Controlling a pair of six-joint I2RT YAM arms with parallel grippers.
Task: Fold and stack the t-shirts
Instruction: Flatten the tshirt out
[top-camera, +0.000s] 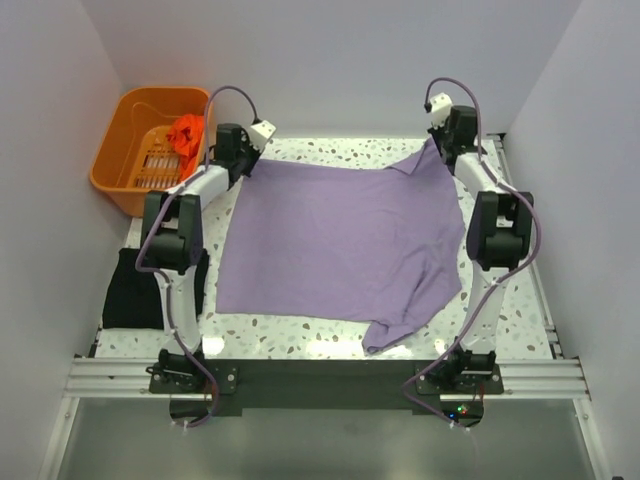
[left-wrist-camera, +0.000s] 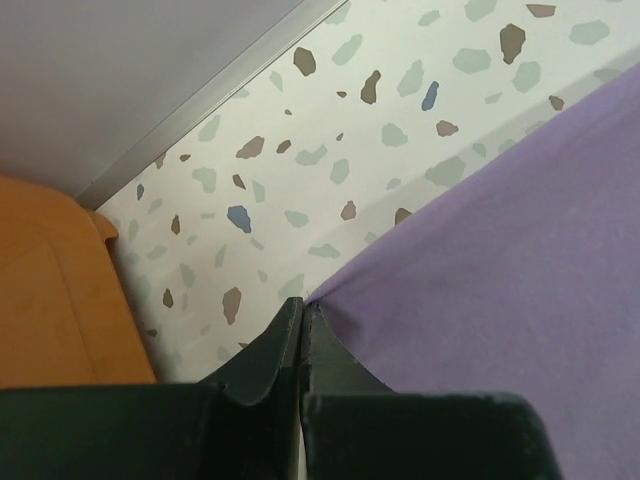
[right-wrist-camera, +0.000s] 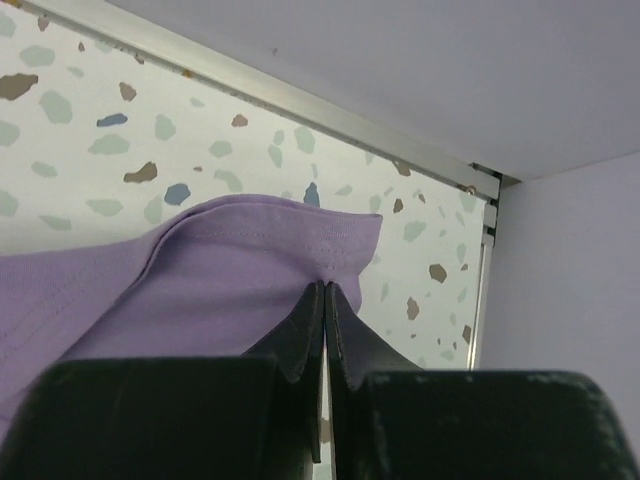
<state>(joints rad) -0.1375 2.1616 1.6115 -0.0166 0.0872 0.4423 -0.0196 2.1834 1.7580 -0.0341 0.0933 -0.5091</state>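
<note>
A: Entry one, lilac t-shirt (top-camera: 335, 240). Where was it logged?
B: Spread over the middle of the table (top-camera: 330, 148), mostly flat. One near portion, on the right side, was noted rumpled and trailing toward the near edge.
A: End effectors?
B: Left end effector (left-wrist-camera: 303, 308): clenched, with the far left corner of the cloth pinched at the very tips. Right end effector (right-wrist-camera: 326, 290): clenched on the far right hem, with stitching seen just above the tips.
A: Risks to be entered?
B: First, slippage. Only a thin bite of fabric was seen in the left grip. Were the cloth pulled taut or lifted fast, that corner could be lost and the fold made lopsided.
A: Second?
B: Uneven travel. If one arm were moved ahead of the other, the far edge could be skewed and creases set in. The rumpled near portion was judged likely to be buried under the fold unless smoothed first.
A: Other stock?
B: Black t-shirt (top-camera: 135, 290), listed at the table's left edge, partly behind the left arm. Orange-red t-shirt (top-camera: 186, 135), listed in the basket (top-camera: 110, 165) at the far left.
A: Any hazard there?
B: The left arm was logged near the basket, so its rim could be struck on a wide swing. The black t-shirt could also be dragged by that arm's elbow.
</note>
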